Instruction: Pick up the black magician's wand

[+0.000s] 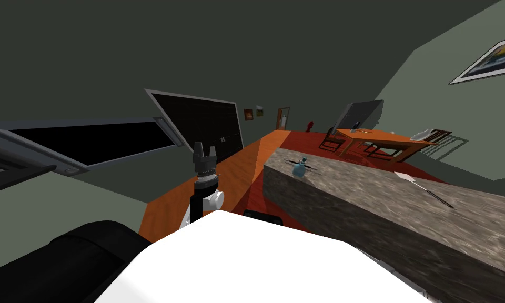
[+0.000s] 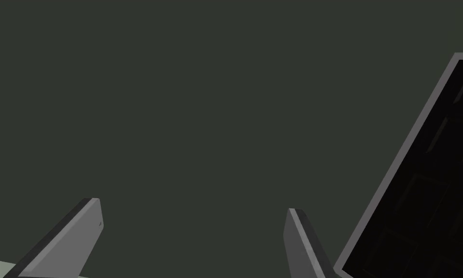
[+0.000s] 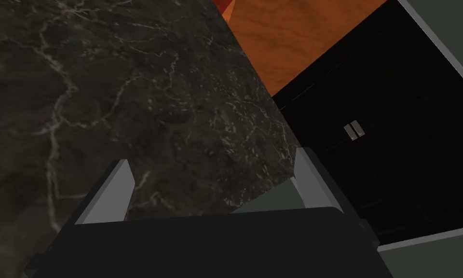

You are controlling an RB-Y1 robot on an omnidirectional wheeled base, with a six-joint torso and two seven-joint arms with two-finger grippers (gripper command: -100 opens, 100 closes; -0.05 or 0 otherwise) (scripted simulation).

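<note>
The black magician's wand point(image 1: 430, 193) lies flat on the stone counter point(image 1: 351, 202), a thin dark rod, near the counter's left end. Right by it, near the counter's left end, stands a small blue bottle-like thing point(image 1: 299, 169). Neither end effector is near the wand. The right end effector point(image 3: 213, 186) hangs over a corner of the counter point(image 3: 105, 96), its two blades spread wide with nothing between them, and past that corner show the orange wood floor point(image 3: 298, 34) and a black panel with two small pale handles point(image 3: 353, 131). The left end effector point(image 1: 204, 151) is raised upright left of the counter; its fingers point(image 2: 76, 231) also stand apart and empty. Beyond the counter are a wooden dining table point(image 1: 388, 139) and a framed picture point(image 1: 488, 60) on the right wall.
</note>
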